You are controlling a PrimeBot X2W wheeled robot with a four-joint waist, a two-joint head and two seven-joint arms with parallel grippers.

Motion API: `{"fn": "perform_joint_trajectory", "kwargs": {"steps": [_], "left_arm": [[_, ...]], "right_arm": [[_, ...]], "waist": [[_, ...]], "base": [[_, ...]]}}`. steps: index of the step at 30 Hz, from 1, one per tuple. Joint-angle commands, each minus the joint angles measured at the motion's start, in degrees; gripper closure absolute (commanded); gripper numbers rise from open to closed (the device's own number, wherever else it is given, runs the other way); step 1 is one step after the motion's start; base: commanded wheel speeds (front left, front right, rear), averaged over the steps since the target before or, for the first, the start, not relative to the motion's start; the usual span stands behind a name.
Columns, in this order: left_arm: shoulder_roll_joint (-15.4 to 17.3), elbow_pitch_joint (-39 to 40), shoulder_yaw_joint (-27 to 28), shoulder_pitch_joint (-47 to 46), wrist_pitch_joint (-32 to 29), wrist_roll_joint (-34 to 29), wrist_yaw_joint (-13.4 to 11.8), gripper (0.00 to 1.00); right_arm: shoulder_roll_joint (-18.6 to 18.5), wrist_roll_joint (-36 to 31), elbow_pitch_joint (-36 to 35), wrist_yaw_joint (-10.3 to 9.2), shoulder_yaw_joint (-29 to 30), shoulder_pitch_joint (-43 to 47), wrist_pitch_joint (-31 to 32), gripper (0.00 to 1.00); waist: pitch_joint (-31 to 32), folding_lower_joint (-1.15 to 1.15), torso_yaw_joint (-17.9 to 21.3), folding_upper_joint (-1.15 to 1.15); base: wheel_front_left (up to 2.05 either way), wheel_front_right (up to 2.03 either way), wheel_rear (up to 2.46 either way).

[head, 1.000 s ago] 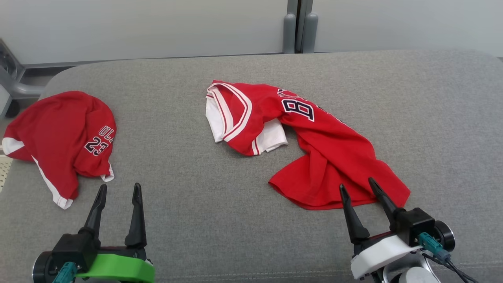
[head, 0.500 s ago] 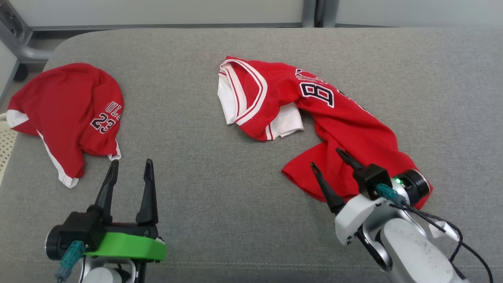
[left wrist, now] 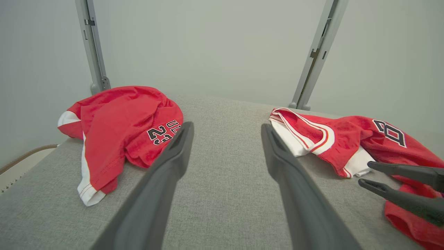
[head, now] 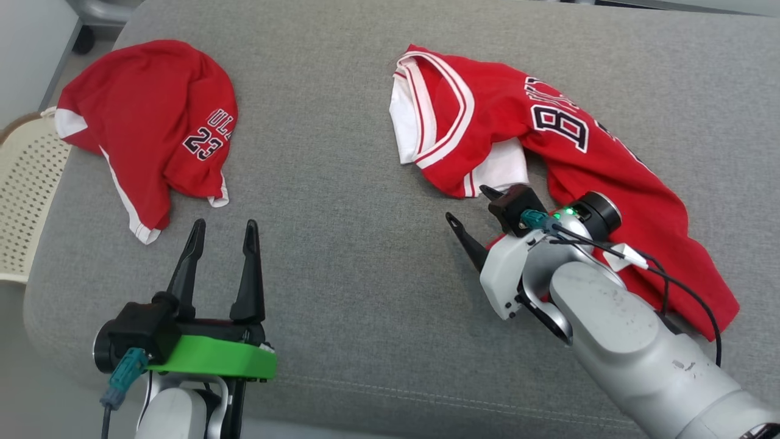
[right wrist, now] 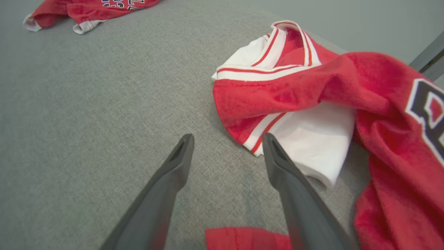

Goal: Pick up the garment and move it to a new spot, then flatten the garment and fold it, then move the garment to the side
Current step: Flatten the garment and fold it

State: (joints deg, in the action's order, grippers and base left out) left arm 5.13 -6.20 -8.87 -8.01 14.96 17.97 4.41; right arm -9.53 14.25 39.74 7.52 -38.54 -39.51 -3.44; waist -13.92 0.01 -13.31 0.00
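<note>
A crumpled red garment [head: 579, 158] with white trim and black lettering lies across the right half of the grey padded surface [head: 341, 183]; it also appears in the left wrist view [left wrist: 333, 139] and the right wrist view [right wrist: 312, 90]. My right gripper [head: 468, 203] is open, reaching over the garment's lower part. Its tips [right wrist: 228, 137] hover just short of the white sleeve edge, with nothing between them. It also appears at the right of the left wrist view [left wrist: 366, 173]. My left gripper [head: 224, 224] stands open and empty over bare fabric at the lower left [left wrist: 227, 126].
A second red jersey [head: 152, 122] marked 23 lies bunched at the far left [left wrist: 118, 121], its hem in the right wrist view [right wrist: 86, 8]. A cream perforated basket [head: 27, 183] sits beside the left edge. Two metal posts [left wrist: 93, 45] [left wrist: 315, 52] rise behind the surface.
The head camera has tilted down and closer. My right arm has advanced up and left over the garment's hem toward the white sleeve. The left gripper has stayed put, both open.
</note>
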Motion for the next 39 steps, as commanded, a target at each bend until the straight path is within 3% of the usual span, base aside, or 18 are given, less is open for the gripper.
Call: {"fn": "perform_joint_trajectory", "kwargs": {"steps": [1,10,11,12,14,26,32,39], "left_arm": [[-0.31,-0.23,0.28,-1.19,0.2,-0.52,0.38,0.0],[-1.77,-0.92,1.32,-2.16,0.2,-1.2,1.67,0.0],[-1.82,-0.96,1.45,-2.19,0.2,-1.3,1.76,0.0],[-1.86,-1.03,1.6,-2.24,0.2,-1.35,1.89,0.0],[-1.97,-1.1,1.98,-2.3,0.2,-1.47,2.01,0.0],[-2.21,-1.5,2.61,-1.57,0.2,-2.29,2.54,0.0],[-2.21,-1.41,2.44,-1.3,0.2,-2.39,2.65,0.0],[-2.21,-0.84,1.24,-2.75,0.2,-1.7,2.72,0.0]], "right_arm": [[0.14,0.93,1.09,-0.06,-0.56,-1.27,0.38,0.0],[2.02,5.21,11.64,-0.06,-3.55,-8.64,1.08,0.0],[2.2,5.4,12.61,-0.06,-3.73,-9.05,0.74,0.08],[2.34,5.57,13.25,-0.06,-3.86,-9.41,0.02,0.53],[2.68,6.11,14.65,-0.06,-3.93,-10.03,-1.3,1.0],[1.99,12.42,15.67,-0.06,-2.86,-11.63,-9.17,1.0],[-1.41,15.34,14.05,-0.06,0.74,-14.48,-10.75,1.0],[-6.45,15.94,17.32,-0.07,4.44,-20.47,-9.83,1.0]], "waist": [[-1.51,-0.01,-1.65,0.0],[-2.73,-0.01,-2.96,0.0],[-2.75,-0.01,-3.0,0.0],[-2.79,-0.01,-3.02,0.0],[-2.84,-0.01,-2.9,0.0],[-2.02,-0.01,-1.41,0.0],[-1.7,-0.01,-0.83,0.0],[-3.28,-0.01,-1.68,0.0]], "base": [[0.0,0.0,0.0],[0.0,0.0,0.0],[0.0,0.0,0.0],[0.0,0.0,0.0],[0.0,0.0,0.0],[0.0,0.0,0.0],[0.0,0.0,0.0],[0.0,0.0,0.0]]}}
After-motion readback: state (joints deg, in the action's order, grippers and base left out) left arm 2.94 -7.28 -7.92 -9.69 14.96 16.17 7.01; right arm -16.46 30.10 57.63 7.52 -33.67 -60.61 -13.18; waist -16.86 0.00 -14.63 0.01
